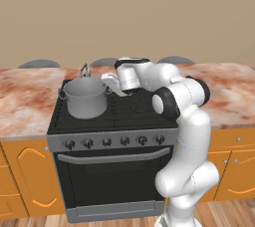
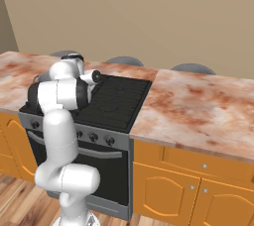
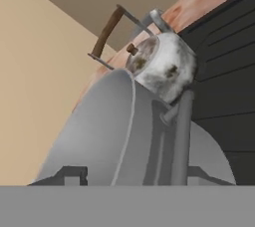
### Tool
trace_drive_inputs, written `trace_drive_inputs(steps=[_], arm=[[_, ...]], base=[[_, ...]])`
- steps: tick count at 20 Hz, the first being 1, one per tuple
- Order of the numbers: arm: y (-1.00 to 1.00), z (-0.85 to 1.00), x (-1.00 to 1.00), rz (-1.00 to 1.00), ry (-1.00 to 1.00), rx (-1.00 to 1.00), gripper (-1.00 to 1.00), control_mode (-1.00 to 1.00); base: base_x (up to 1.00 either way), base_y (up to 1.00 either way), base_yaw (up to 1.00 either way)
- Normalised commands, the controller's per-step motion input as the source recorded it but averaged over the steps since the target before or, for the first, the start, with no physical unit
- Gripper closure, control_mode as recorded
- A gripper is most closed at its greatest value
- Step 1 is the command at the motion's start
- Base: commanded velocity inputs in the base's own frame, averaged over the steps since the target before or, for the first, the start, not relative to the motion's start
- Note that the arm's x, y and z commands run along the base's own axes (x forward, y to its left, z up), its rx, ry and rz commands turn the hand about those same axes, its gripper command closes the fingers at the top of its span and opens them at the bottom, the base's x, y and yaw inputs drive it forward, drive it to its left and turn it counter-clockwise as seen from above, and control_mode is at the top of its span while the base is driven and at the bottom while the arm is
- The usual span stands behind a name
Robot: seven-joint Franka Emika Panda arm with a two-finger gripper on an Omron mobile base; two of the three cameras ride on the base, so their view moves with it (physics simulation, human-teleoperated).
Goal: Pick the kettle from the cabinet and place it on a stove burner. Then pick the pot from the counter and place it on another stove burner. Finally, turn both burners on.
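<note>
Already set on the front-left burner of the black stove [image 1: 129, 116], the pot [image 1: 84, 97]: wide, grey, straight-sided, one small loop handle jutting toward the left edge of the range. Just behind it on the rear-left burner, the kettle [image 1: 84, 71], mostly hidden by the pot's rim in the left base view, only its tall loop handle poking up. Seen from the hand camera, the same pair up close: pot [image 3: 114, 131] large in the foreground with a side handle bar running across it, kettle [image 3: 164, 66] beyond it, rounded and mottled silver, small knob on the lid, brown-gripped handle tilted in that rolled view.

Right beside the pot's right rim, the gripper [image 1: 113, 85], pointed left toward the pot from a white arm [image 1: 184, 121] bent over the cooktop. Jaws partly apart by the look of the hand camera, one dark tip on either side of the pot's near wall and rim; whether touching the metal or just clear of it, cannot tell.

Along the stove's front, a steel strip of dark knobs [image 1: 107, 142] above the oven door. To both sides, the counter [image 2: 198, 106] of marbled reddish-brown stone over orange fronts. Behind it, grey rounded chair backs [image 2: 193, 68] against a tan wall.
</note>
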Motion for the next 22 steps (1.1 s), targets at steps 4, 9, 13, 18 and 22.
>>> trace_drive_inputs(steps=[4,9,13,18,22], arm=[[0.12,-0.06,-0.04,0.00,-0.03,0.00,-1.00,-1.00],[0.09,0.00,-0.11,0.00,-0.04,0.00,-1.00,-1.00],[-0.02,0.00,-0.18,0.00,-0.04,0.00,-1.00,-1.00],[-0.16,0.00,-0.04,0.00,0.00,-0.01,-1.00,-1.00],[-0.22,0.00,-0.01,0.00,0.00,-0.01,-1.00,-1.00]], base=[[0.00,0.00,0.00],[0.00,0.00,0.00],[0.00,0.00,0.00],[0.00,0.00,0.00],[0.00,0.00,0.00]])
